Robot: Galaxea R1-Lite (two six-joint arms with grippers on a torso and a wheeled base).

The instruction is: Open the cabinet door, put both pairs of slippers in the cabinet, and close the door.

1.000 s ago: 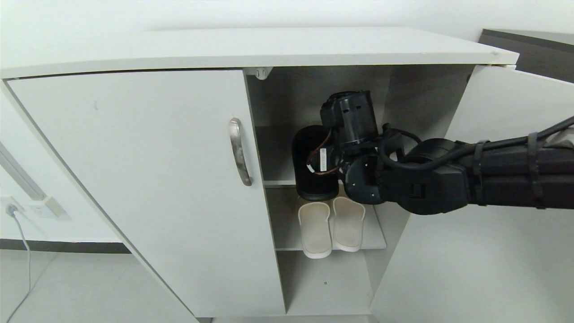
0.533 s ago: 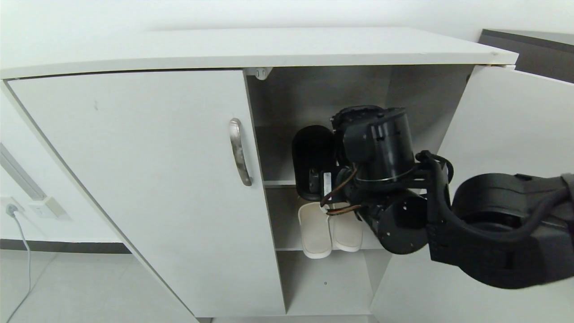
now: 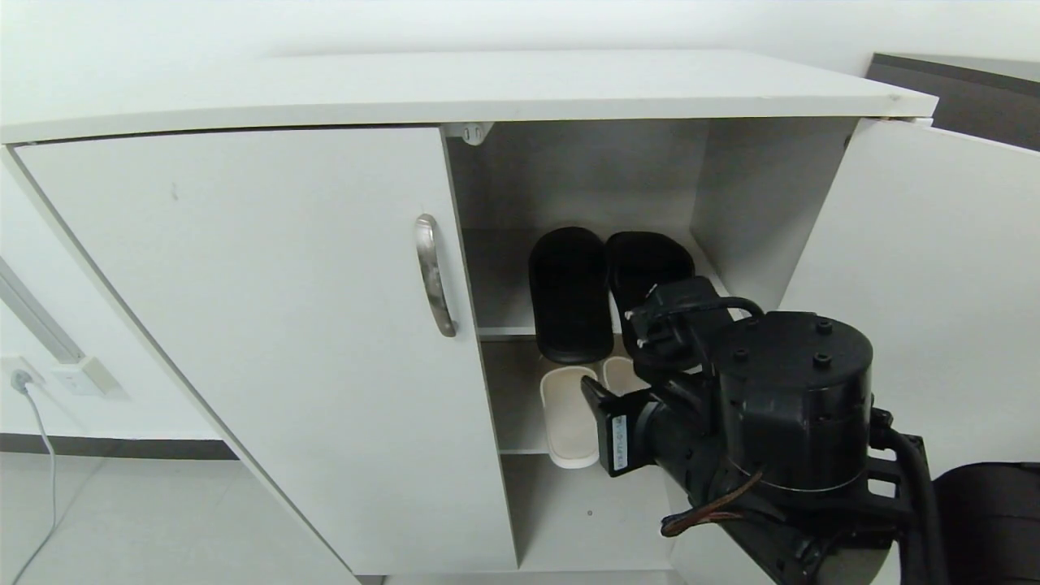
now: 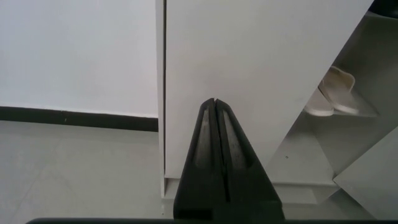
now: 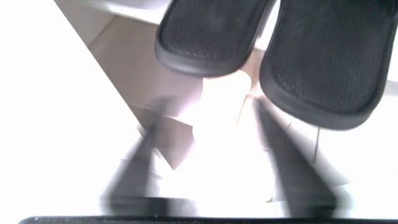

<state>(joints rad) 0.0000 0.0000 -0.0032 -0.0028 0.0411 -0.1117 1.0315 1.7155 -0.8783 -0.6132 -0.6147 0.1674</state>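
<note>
My right gripper [image 5: 210, 112] hangs open, empty, before the black slippers [image 3: 569, 292] at the upper shelf's [image 3: 494, 280] front edge; white slippers [image 3: 566, 414] lie on the next shelf [image 3: 516, 410]. My left gripper [image 4: 214, 106] is closed, empty.

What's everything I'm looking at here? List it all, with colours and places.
Cabinet: one, white, against the wall.
Left door: one, white, closed.
Right door: one, white, swung open.
Handle: one, silver, on the left door.
Black slippers: one pair, black, upper shelf.
White slippers: one pair, off-white, shelf below, partly behind the right arm.
Socket: one, white, wall at left, cable plugged in.
Left claw: one, black, shut, before the left door.
Right claw: one, black, open, facing the black slippers.
</note>
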